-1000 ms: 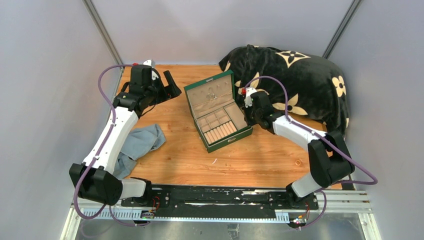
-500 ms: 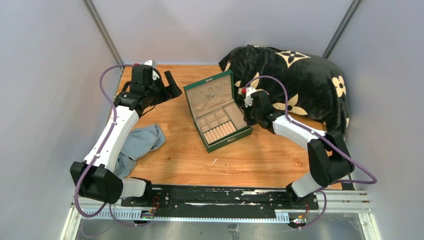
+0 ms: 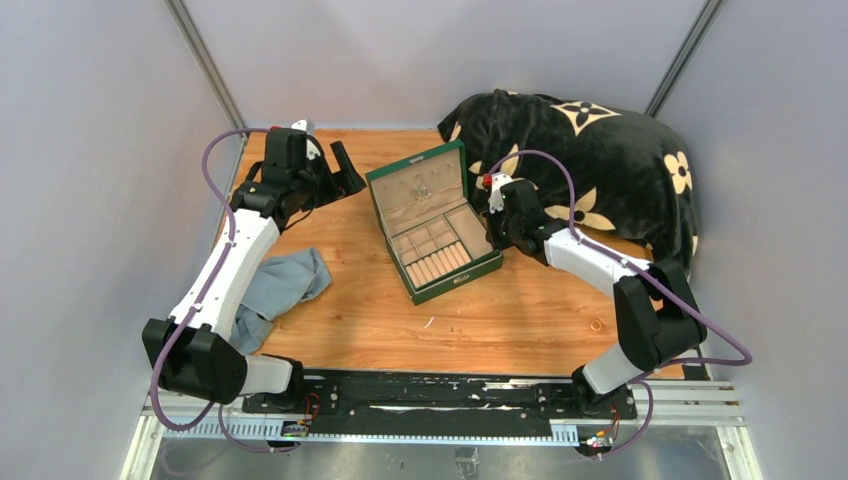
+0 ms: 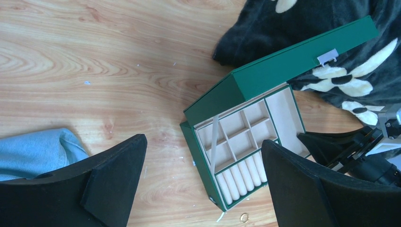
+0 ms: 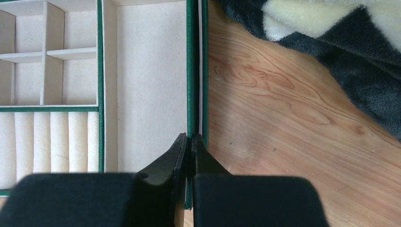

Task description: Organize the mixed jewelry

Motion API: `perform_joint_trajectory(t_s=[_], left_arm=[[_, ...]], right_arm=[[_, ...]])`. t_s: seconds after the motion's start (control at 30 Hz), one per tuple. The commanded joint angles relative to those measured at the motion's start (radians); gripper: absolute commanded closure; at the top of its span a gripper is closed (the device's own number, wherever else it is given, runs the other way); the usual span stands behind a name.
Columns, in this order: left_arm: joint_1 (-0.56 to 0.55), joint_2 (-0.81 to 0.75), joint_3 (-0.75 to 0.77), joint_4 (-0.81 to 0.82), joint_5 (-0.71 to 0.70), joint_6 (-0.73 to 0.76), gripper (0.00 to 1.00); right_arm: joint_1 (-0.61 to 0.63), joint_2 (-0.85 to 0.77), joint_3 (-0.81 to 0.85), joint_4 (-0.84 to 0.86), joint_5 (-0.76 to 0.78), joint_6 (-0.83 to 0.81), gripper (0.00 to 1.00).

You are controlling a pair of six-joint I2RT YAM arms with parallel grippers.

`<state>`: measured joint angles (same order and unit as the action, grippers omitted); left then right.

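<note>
Right claw point(image 5: 190, 142) pinched down to a slit, its tips on either side of the right-hand wall of the green box point(image 3: 455, 283); that wall is all it has, and how hard it presses I can't judge. Left claw point(image 4: 203, 142) spread wide, holding nothing, hovering over the far left of the counter point(image 3: 520, 300). Jewelry is scattered: the gold ring point(image 3: 597, 325) lies flat on the wood, well apart from the box and near my right arm's base. The silvery cluster point(image 3: 424, 188) glints against the lining of the raised lid. Judgement: all of it is near weightless. The ring is hard and slick and likely to skate or flip if nudged, so bring the tips down to the wood and close across the band. The cluster looks limp and snag-prone; take it by its bunched middle, not a stray end.
</note>
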<state>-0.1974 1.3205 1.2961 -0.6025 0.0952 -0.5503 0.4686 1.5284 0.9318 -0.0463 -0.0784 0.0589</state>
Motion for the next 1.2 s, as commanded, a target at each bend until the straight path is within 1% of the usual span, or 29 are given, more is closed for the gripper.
perform_joint_trajectory(t_s=[0.0, 0.2, 0.43, 0.53, 0.77, 1.17], left_arm=[[0.009, 0.002, 0.026, 0.012, 0.016, 0.009, 0.04], [0.009, -0.001, 0.022, 0.012, 0.024, 0.005, 0.04], [0.009, -0.016, 0.015, 0.007, 0.025, 0.004, 0.04], [0.009, -0.018, 0.013, 0.007, 0.030, 0.003, 0.04], [0.009, -0.034, 0.006, 0.005, 0.033, 0.002, 0.04], [0.009, -0.075, -0.026, -0.004, 0.022, 0.000, 0.04]], right_arm=[[0.002, -0.015, 0.019, -0.051, -0.035, 0.017, 1.00], [0.000, -0.043, -0.007, -0.032, -0.043, 0.031, 1.00], [-0.021, -0.127, -0.071, 0.067, -0.088, 0.083, 1.00], [-0.029, -0.141, -0.075, 0.073, -0.098, 0.088, 1.00], [-0.036, -0.131, -0.081, 0.073, -0.113, 0.091, 1.00], [-0.044, -0.126, -0.119, 0.092, -0.052, 0.087, 1.00]])
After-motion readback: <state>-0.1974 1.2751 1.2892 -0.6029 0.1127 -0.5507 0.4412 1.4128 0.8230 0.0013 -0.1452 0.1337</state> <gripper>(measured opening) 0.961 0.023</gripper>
